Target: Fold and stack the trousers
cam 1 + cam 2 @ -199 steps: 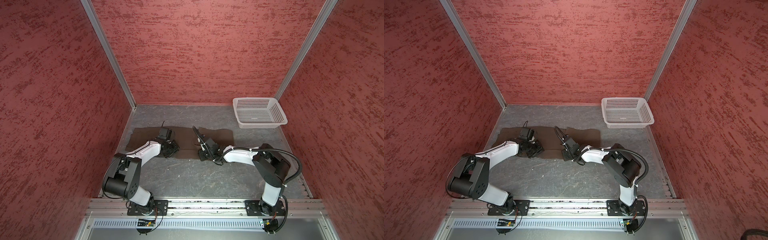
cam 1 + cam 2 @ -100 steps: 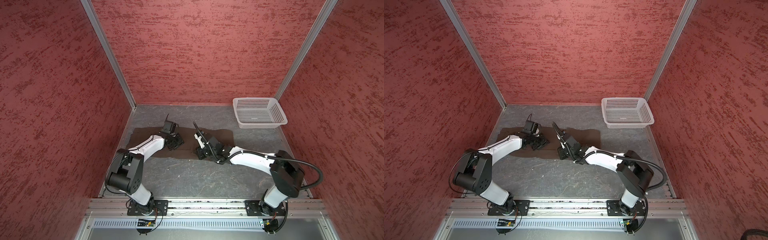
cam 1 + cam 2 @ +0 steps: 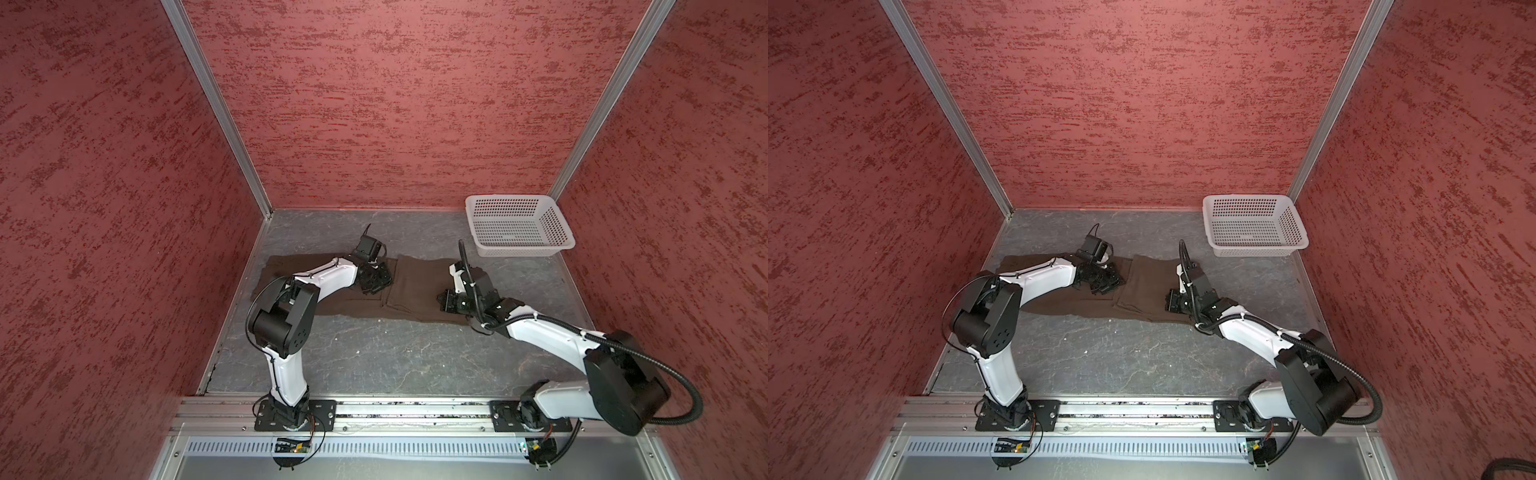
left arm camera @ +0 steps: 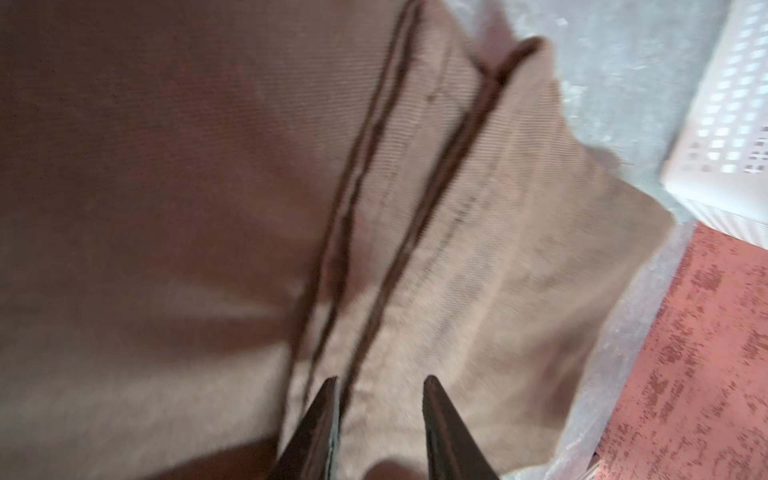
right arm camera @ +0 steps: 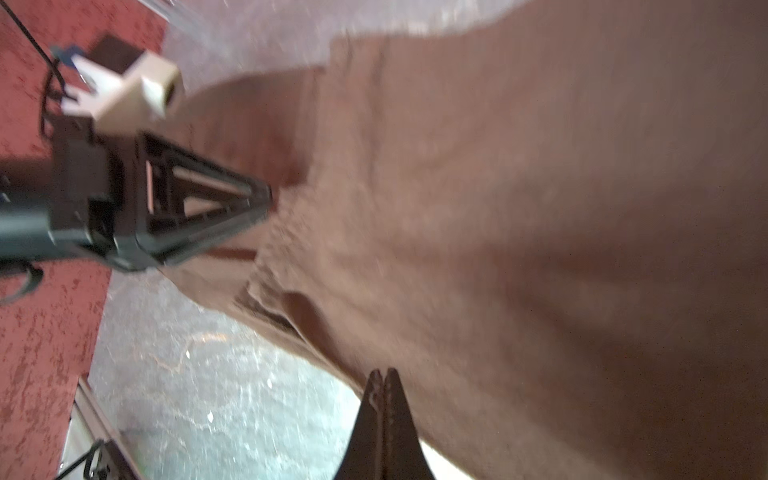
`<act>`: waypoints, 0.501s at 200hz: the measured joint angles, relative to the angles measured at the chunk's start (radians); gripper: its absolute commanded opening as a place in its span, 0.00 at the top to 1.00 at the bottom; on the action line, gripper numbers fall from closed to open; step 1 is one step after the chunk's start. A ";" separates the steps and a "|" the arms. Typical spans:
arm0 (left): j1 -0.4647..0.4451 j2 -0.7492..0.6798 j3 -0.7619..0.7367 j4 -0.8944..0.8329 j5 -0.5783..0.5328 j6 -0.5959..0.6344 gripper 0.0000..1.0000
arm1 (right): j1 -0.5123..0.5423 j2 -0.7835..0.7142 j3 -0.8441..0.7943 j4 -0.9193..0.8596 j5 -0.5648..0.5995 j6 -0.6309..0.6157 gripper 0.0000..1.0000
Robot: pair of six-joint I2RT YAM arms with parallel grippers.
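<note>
The dark brown trousers (image 3: 415,286) (image 3: 1142,291) lie flat in a long strip across the grey table, with a folded layer edge near the middle. My left gripper (image 3: 376,282) (image 3: 1111,282) sits low over that middle part. In the left wrist view it (image 4: 382,380) is open over the cloth (image 4: 208,166) beside two dark seam lines, with nothing between the fingers. My right gripper (image 3: 442,299) (image 3: 1169,301) hovers at the right part of the trousers. In the right wrist view it (image 5: 384,372) is shut by the cloth's (image 5: 540,208) near edge, with the left gripper (image 5: 249,199) visible beyond.
A white perforated basket (image 3: 523,250) (image 3: 1254,249) (image 4: 731,124) stands at the back right corner, just beyond the trousers' right end. Red textured walls enclose the table on three sides. A metal rail (image 3: 415,409) with both arm bases runs along the front edge.
My right gripper has moved right along the trousers and its jaws have shut. My left gripper has shifted right toward the middle and opened slightly.
</note>
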 measured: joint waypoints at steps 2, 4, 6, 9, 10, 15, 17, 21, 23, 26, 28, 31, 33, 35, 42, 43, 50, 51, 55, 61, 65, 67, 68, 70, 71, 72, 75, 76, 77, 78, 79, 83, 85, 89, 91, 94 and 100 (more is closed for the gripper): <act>0.000 0.003 0.001 0.000 0.000 0.000 0.65 | 0.000 0.001 -0.005 0.001 -0.003 0.005 1.00; 0.000 0.006 0.003 -0.001 0.000 0.000 0.65 | 0.000 0.002 -0.010 0.003 -0.007 0.010 1.00; 0.000 0.009 0.006 -0.002 0.001 0.001 0.65 | 0.000 0.003 -0.015 0.008 -0.010 0.014 1.00; 0.000 0.013 0.011 -0.003 0.002 0.001 0.65 | -0.001 0.003 -0.022 0.011 -0.013 0.019 1.00; 0.000 0.014 0.012 -0.003 0.002 0.001 0.65 | -0.001 0.004 -0.025 0.013 -0.016 0.023 1.00; -0.002 0.020 0.020 -0.005 0.002 0.004 0.65 | -0.001 0.006 -0.036 0.023 -0.022 0.033 1.00; -0.002 0.023 0.024 -0.005 0.002 0.005 0.65 | -0.001 0.008 -0.041 0.027 -0.024 0.040 1.00; -0.002 0.026 0.031 -0.006 0.002 0.007 0.66 | -0.002 0.010 -0.050 0.036 -0.029 0.047 1.00; -0.003 0.028 0.035 -0.006 0.002 0.008 0.66 | -0.002 0.011 -0.053 0.040 -0.032 0.051 1.00; -0.003 0.030 0.040 -0.006 0.001 0.008 0.66 | -0.002 0.014 -0.058 0.047 -0.035 0.055 1.00; -0.003 0.031 0.043 -0.006 0.002 0.009 0.67 | -0.002 0.015 -0.061 0.050 -0.037 0.061 1.00; -0.003 0.033 0.050 -0.007 0.001 0.010 0.67 | -0.002 0.019 -0.066 0.056 -0.040 0.064 1.00; -0.003 0.034 0.055 -0.008 0.001 0.011 0.67 | -0.003 0.022 -0.068 0.061 -0.043 0.069 1.00; -0.003 0.035 0.059 -0.008 0.001 0.011 0.67 | -0.003 0.024 -0.069 0.063 -0.044 0.071 1.00; -0.003 0.039 0.074 -0.008 0.000 0.013 0.68 | -0.004 0.037 -0.071 0.074 -0.052 0.080 1.00; -0.003 0.040 0.076 -0.008 0.000 0.013 0.68 | -0.004 0.039 -0.071 0.075 -0.053 0.082 1.00; -0.003 0.045 0.090 -0.006 0.000 0.015 0.69 | -0.005 0.054 -0.071 0.091 -0.062 0.091 1.00; -0.003 0.046 0.092 -0.005 0.000 0.015 0.69 | -0.005 0.055 -0.071 0.093 -0.063 0.092 1.00; -0.003 0.049 0.099 -0.004 0.000 0.017 0.70 | -0.006 0.063 -0.071 0.102 -0.068 0.097 1.00; -0.003 0.056 0.109 -0.001 0.001 0.019 0.70 | -0.006 0.073 -0.071 0.115 -0.077 0.105 1.00; -0.003 0.060 0.114 0.000 0.000 0.020 0.70 | -0.006 0.079 -0.071 0.123 -0.082 0.108 1.00; -0.003 0.063 0.117 0.000 0.000 0.021 0.70 | -0.006 0.081 -0.071 0.126 -0.085 0.109 1.00; -0.003 0.064 0.118 0.000 0.001 0.023 0.70 | -0.006 0.084 -0.071 0.130 -0.085 0.112 1.00; -0.003 0.068 0.121 0.002 0.000 0.024 0.70 | -0.006 0.086 -0.071 0.133 -0.087 0.112 1.00; -0.003 0.069 0.121 0.002 0.000 0.024 0.70 | -0.006 0.089 -0.071 0.137 -0.089 0.113 1.00; -0.003 0.071 0.123 0.002 0.000 0.024 0.70 | -0.006 0.090 -0.071 0.138 -0.090 0.114 1.00; -0.003 0.075 0.126 0.003 0.001 0.025 0.70 | -0.006 0.095 -0.070 0.146 -0.095 0.116 1.00; -0.003 0.077 0.128 0.004 0.000 0.026 0.70 | -0.006 0.097 -0.070 0.146 -0.096 0.117 1.00; -0.003 0.078 0.129 0.004 0.000 0.026 0.70 | -0.006 0.100 -0.070 0.149 -0.097 0.117 1.00; -0.003 0.081 0.130 0.005 0.000 0.026 0.70 | -0.006 0.101 -0.070 0.151 -0.098 0.118 1.00; -0.003 0.082 0.130 0.006 0.000 0.026 0.70 | -0.007 0.103 -0.069 0.152 -0.101 0.119 1.00; -0.003 0.090 0.134 0.008 0.000 0.027 0.70 | -0.007 0.109 -0.069 0.157 -0.104 0.120 1.00; -0.003 0.094 0.136 0.009 0.000 0.028 0.70 | -0.007 0.113 -0.068 0.159 -0.107 0.121 1.00; -0.003 0.103 0.138 0.013 0.000 0.030 0.70 | -0.007 0.120 -0.067 0.161 -0.111 0.122 1.00; -0.003 0.107 0.139 0.014 0.000 0.031 0.70 | -0.007 0.122 -0.066 0.161 -0.113 0.122 1.00; -0.003 0.112 0.140 0.015 0.000 0.031 0.70 | -0.008 0.126 -0.064 0.161 -0.116 0.123 1.00; -0.003 0.124 0.140 0.019 0.000 0.033 0.70 | -0.008 0.131 -0.063 0.164 -0.122 0.124 1.00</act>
